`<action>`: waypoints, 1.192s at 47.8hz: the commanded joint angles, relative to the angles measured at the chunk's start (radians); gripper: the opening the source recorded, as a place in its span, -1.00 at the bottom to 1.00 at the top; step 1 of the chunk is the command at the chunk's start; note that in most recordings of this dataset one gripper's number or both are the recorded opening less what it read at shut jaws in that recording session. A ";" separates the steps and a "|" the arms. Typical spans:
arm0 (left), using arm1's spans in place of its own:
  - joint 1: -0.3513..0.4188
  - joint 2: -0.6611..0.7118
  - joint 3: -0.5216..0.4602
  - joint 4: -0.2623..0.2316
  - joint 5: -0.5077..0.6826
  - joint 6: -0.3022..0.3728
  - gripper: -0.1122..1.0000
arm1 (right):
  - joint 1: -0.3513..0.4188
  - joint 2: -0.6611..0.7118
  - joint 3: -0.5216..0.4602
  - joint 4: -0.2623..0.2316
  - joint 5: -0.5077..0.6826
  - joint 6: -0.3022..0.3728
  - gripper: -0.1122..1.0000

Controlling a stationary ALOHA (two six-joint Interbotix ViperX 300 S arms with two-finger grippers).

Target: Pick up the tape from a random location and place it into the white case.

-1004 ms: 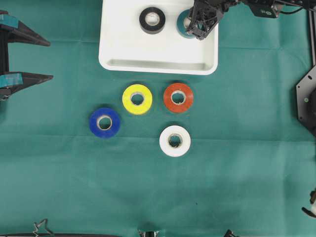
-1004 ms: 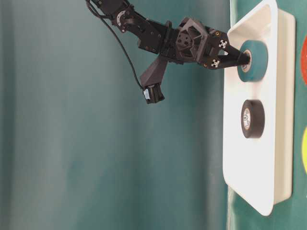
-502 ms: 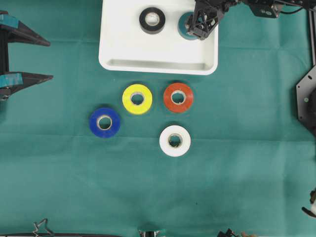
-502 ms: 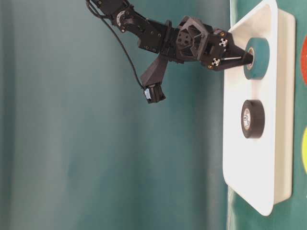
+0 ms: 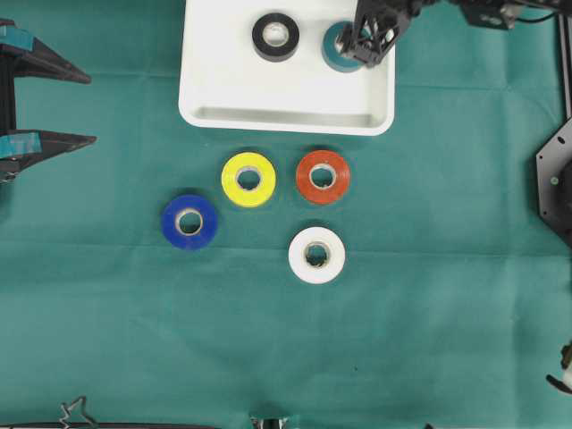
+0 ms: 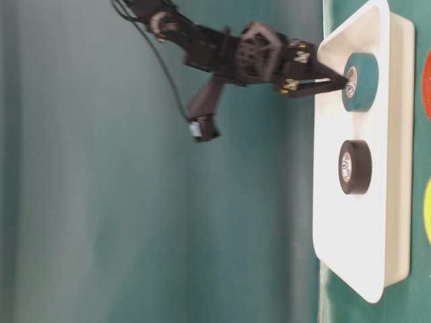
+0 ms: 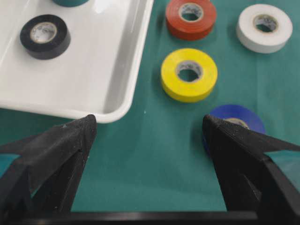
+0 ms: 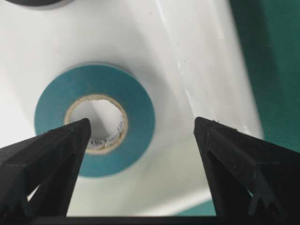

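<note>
The white case (image 5: 286,118) lies at the top centre, seen also from table level as the case (image 6: 350,256). A teal tape roll (image 5: 336,52) (image 8: 136,105) (image 6: 363,84) lies flat in its right end, and a black roll (image 5: 275,36) (image 7: 45,35) lies beside it. My right gripper (image 5: 365,46) (image 8: 140,126) (image 6: 337,79) hovers open over the teal roll, holding nothing. One finger is over the roll's hole, the other over the case floor. My left gripper (image 5: 89,109) (image 7: 149,124) stands open and empty at the far left.
Several loose rolls lie on the green cloth below the case: yellow (image 5: 248,179), red (image 5: 323,176), blue (image 5: 189,222) and white (image 5: 316,255). A black frame part (image 5: 554,188) sits at the right edge.
My right gripper opened and let go of the teal roll, which now lies flat in the case. The gripper has drawn back a little toward the top. The left arm is still.
</note>
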 commanded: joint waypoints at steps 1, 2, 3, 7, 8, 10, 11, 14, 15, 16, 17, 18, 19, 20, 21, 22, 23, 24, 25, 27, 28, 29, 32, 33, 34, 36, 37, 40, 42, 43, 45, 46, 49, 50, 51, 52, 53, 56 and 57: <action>-0.002 0.005 -0.017 -0.002 -0.009 0.000 0.97 | 0.000 -0.083 -0.040 -0.002 0.035 -0.002 0.76; -0.002 0.005 -0.017 0.000 -0.009 0.000 0.97 | 0.000 -0.094 -0.044 -0.003 0.046 -0.003 0.76; -0.002 0.005 -0.017 -0.002 -0.009 0.000 0.97 | 0.002 -0.107 -0.049 -0.003 0.058 -0.005 0.76; -0.002 0.005 -0.017 -0.002 -0.009 0.000 0.97 | 0.002 -0.150 -0.069 -0.006 0.103 -0.005 0.76; -0.002 0.005 -0.017 0.000 -0.009 0.000 0.97 | 0.002 -0.166 -0.075 -0.011 0.120 -0.005 0.76; -0.002 0.005 -0.017 -0.002 -0.009 0.000 0.97 | 0.002 -0.186 -0.084 -0.017 0.141 -0.002 0.76; -0.002 0.005 -0.017 -0.002 -0.009 0.000 0.97 | 0.002 -0.195 -0.086 -0.020 0.150 -0.002 0.76; -0.002 0.005 -0.017 -0.002 -0.009 0.000 0.97 | 0.002 -0.216 -0.092 -0.028 0.170 0.000 0.76; -0.002 0.005 -0.017 -0.002 -0.009 0.000 0.97 | 0.002 -0.222 -0.091 -0.032 0.173 0.002 0.76; -0.002 0.005 -0.017 0.000 -0.009 0.000 0.97 | 0.002 -0.230 -0.091 -0.034 0.178 0.002 0.76; -0.002 0.005 -0.017 -0.002 -0.009 0.000 0.97 | 0.002 -0.233 -0.089 -0.035 0.178 0.002 0.76; -0.002 0.005 -0.017 -0.002 -0.009 0.000 0.97 | 0.002 -0.235 -0.087 -0.035 0.176 0.003 0.76; -0.002 0.005 -0.017 0.000 -0.009 0.000 0.97 | 0.002 -0.236 -0.086 -0.035 0.173 0.003 0.76; -0.002 0.005 -0.017 -0.002 -0.009 0.000 0.97 | 0.002 -0.235 -0.084 -0.035 0.170 0.003 0.75; -0.002 0.005 -0.017 -0.002 -0.009 0.000 0.97 | 0.003 -0.236 -0.083 -0.034 0.167 0.005 0.75; -0.002 0.005 -0.017 -0.002 -0.009 0.000 0.97 | 0.003 -0.235 -0.083 -0.034 0.161 0.006 0.75; -0.002 0.005 -0.017 0.000 -0.009 0.000 0.97 | 0.006 -0.233 -0.081 -0.034 0.155 0.006 0.75; -0.002 0.005 -0.017 0.000 -0.009 0.000 0.97 | 0.009 -0.235 -0.078 -0.034 0.147 0.006 0.75; -0.002 0.005 -0.017 0.000 -0.009 0.000 0.97 | 0.014 -0.233 -0.077 -0.032 0.140 0.008 0.75; -0.002 0.005 -0.017 -0.002 -0.009 0.000 0.97 | 0.031 -0.233 -0.077 -0.029 0.120 0.008 0.75; -0.002 0.005 -0.017 -0.002 -0.009 0.000 0.97 | 0.038 -0.233 -0.075 -0.029 0.114 0.008 0.75; -0.002 0.005 -0.017 -0.002 -0.009 0.000 0.97 | 0.046 -0.233 -0.075 -0.029 0.109 0.008 0.75; -0.002 0.005 -0.017 -0.002 -0.009 0.000 0.97 | 0.077 -0.232 -0.077 -0.028 0.100 0.008 0.75; -0.002 0.005 -0.017 -0.002 -0.009 0.000 0.97 | 0.094 -0.232 -0.077 -0.028 0.098 0.008 0.75; -0.002 0.005 -0.017 -0.002 -0.009 0.000 0.97 | 0.104 -0.230 -0.077 -0.026 0.098 0.008 0.75; -0.002 0.005 -0.017 0.000 -0.009 0.000 0.97 | 0.129 -0.227 -0.077 -0.023 0.097 0.009 0.75; -0.002 0.005 -0.017 -0.002 -0.009 0.000 0.97 | 0.143 -0.227 -0.077 -0.021 0.097 0.009 0.75; -0.002 0.003 -0.017 0.000 -0.009 0.000 0.97 | 0.184 -0.224 -0.077 -0.017 0.094 0.009 0.75; -0.002 0.005 -0.017 -0.002 -0.009 0.000 0.97 | 0.213 -0.224 -0.077 -0.012 0.094 0.009 0.75; -0.002 0.005 -0.017 -0.002 -0.009 0.000 0.97 | 0.229 -0.222 -0.078 -0.009 0.094 0.009 0.75; -0.002 0.005 -0.017 0.000 -0.009 0.000 0.97 | 0.268 -0.222 -0.078 -0.005 0.094 0.011 0.75; -0.002 0.005 -0.017 0.000 -0.009 0.000 0.97 | 0.285 -0.224 -0.077 -0.005 0.091 0.012 0.75; -0.002 0.005 -0.017 -0.002 -0.009 0.000 0.97 | 0.328 -0.221 -0.077 -0.005 0.081 0.017 0.75; -0.002 0.005 -0.017 0.000 -0.009 0.000 0.97 | 0.342 -0.221 -0.077 -0.005 0.077 0.020 0.75; -0.002 0.005 -0.017 -0.002 -0.009 0.000 0.97 | 0.351 -0.219 -0.077 -0.006 0.074 0.023 0.75; -0.002 0.005 -0.017 -0.002 -0.009 0.000 0.97 | 0.359 -0.219 -0.077 -0.006 0.071 0.026 0.75; -0.002 0.005 -0.017 -0.002 -0.009 0.000 0.97 | 0.367 -0.219 -0.077 -0.008 0.066 0.029 0.75; -0.002 0.005 -0.017 -0.002 -0.009 0.000 0.97 | 0.376 -0.219 -0.075 -0.009 0.064 0.031 0.75; -0.002 0.005 -0.017 -0.002 -0.009 0.000 0.97 | 0.377 -0.221 -0.077 -0.009 0.064 0.031 0.75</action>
